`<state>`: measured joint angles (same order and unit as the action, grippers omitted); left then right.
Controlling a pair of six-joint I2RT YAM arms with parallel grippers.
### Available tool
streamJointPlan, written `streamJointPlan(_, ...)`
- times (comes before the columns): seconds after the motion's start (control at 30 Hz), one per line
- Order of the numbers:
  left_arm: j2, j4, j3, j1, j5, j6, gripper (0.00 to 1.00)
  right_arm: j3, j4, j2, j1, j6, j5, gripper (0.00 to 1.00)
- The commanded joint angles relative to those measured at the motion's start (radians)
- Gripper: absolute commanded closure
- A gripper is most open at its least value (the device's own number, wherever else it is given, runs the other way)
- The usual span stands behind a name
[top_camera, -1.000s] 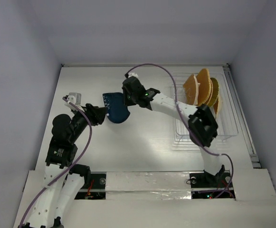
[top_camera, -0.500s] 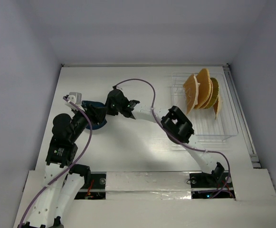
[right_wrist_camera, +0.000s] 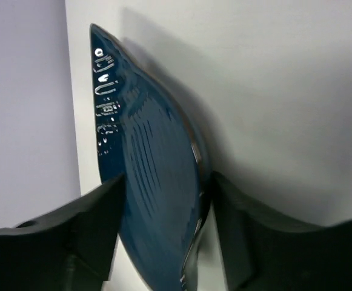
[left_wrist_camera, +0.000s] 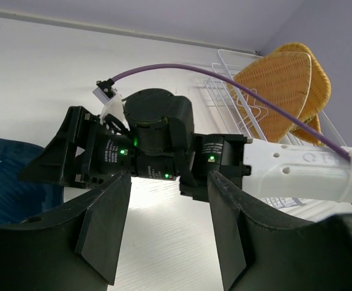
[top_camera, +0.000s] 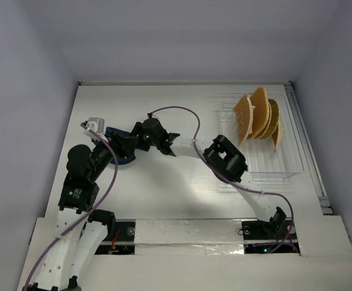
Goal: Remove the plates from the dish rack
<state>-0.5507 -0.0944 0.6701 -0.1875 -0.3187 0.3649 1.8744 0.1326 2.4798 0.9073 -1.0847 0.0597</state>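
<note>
The small dark blue dish lies on the white table between my right gripper's fingers, which are open. In the top view the dish is at the table's left, with my right gripper reaching across to it. My left gripper is right beside it, open and empty, facing the right arm's wrist, with the blue dish at its left. Several orange-tan woven plates stand upright in the clear dish rack at the far right and also show in the left wrist view.
The right arm's purple cable loops over the table's middle. The right arm's elbow lies just left of the rack. Grey walls close in the table at the back and both sides.
My right arm carried the blue dish from the table's middle to the left, close to my left gripper, and lowered it. In the last half second it hardly moved. The left arm stayed put.
</note>
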Motion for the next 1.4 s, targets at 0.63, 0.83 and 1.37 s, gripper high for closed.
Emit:
streamJointPlan(0.63, -0.008, 0.068, 0.026, 0.023, -0.046, 0.003, 1.0, -0.644, -0.281, -1.028, -0.174, 0.561, -0.607, 1.0)
streamJointPlan(0.83, -0.021, 0.073, 0.025, 0.023, -0.069, 0.009, 0.75, -0.73, -0.479, -1.233, -0.366, 0.64, -0.752, 0.93)
streamJointPlan(1.37, -0.035, 0.071, 0.026, 0.014, -0.094, 0.0, 0.54, -0.653, -0.554, -1.02, -0.507, 0.718, -0.934, 0.42)
